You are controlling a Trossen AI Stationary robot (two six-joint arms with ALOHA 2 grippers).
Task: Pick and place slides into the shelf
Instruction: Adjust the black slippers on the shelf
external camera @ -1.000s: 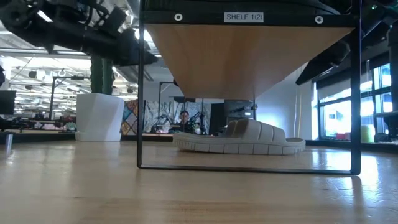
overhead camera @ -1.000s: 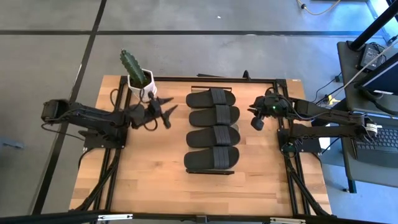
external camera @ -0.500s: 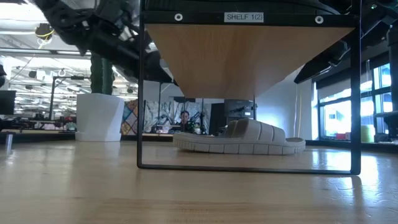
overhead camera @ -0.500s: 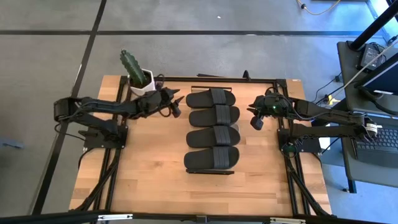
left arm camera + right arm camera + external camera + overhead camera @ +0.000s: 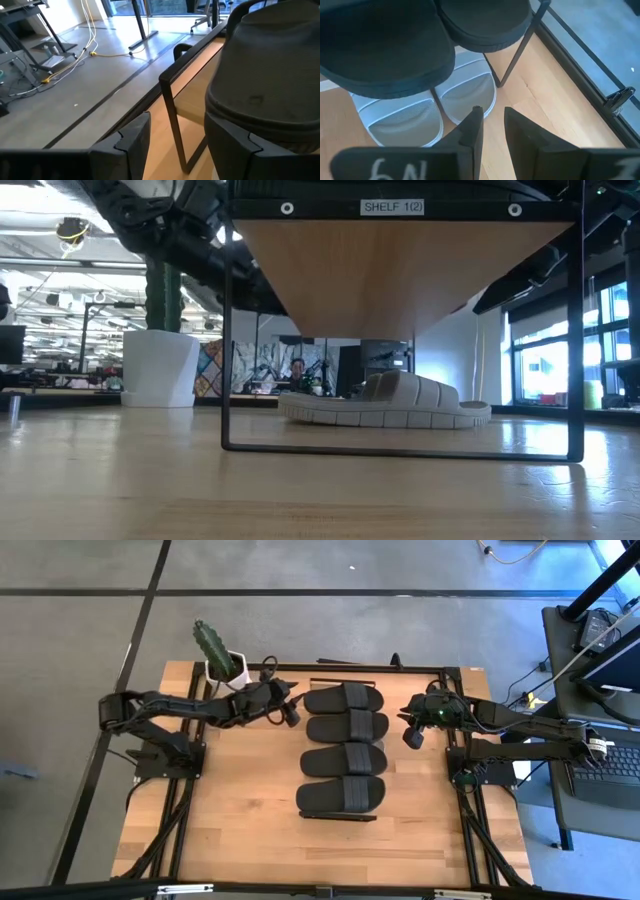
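From overhead, I have four black slides [image 5: 342, 749] lying in a row on top of the shelf [image 5: 445, 675] in the middle of the table [image 5: 240, 830]. My left end effector [image 5: 287, 705] reaches in from the left, just beside the far-left end of the farthest black slide, fingers spread and nothing between them. A white pot with a cactus [image 5: 222, 658] stands near it at the far-left of the table. My right end effector [image 5: 410, 725] waits at the right side of the shelf, near the far end, holding nothing.

Low view now: I see the shelf's wood plank from beneath, with a label [image 5: 393, 208] on its dark front rail. Under it, a pale slide [image 5: 388, 404] rests on the table toward the far side. The white pot [image 5: 160, 368] sits to the left.

Left wrist view: the open fingers [image 5: 134, 142] frame the shelf's thin dark leg [image 5: 176, 125], and the rounded end of a black slide [image 5: 270, 75] fills the space right by one finger.

Right wrist view: the fingers [image 5: 471, 130] stand narrowly apart, empty. Ahead, two black slides [image 5: 385, 45] overhang the shelf, and two pale slides [image 5: 420, 110] lie side by side on the table beneath.
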